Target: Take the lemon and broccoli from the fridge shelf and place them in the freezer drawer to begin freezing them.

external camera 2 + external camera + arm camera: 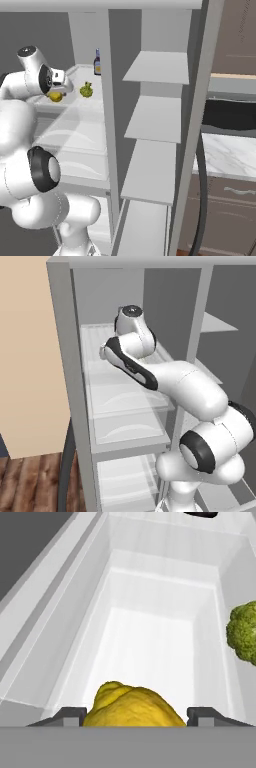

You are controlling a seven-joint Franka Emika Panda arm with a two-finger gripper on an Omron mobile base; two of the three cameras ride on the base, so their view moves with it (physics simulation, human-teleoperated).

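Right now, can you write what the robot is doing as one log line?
phase: reaching for lemon | jaws: either side of lemon, grip unclear | broccoli: on fridge shelf | bottle: behind

The gripper (134, 718) is sitting low over the fridge shelf (80, 107), with the lemon (131, 707) lying directly between its finger tips and blocking travel straight ahead. The broccoli (244, 637) is standing to one side of the lemon, apart from it, narrowing the path on that side. Beyond the lemon, the bare shelf surface is running open toward the rear wall. A dark bottle (97, 62) is occupying the far back of the shelf. In the right base view, the central vertical divider (113, 130) is bounding the compartment on the right, and the arm's own links are crowding the opening from the left.
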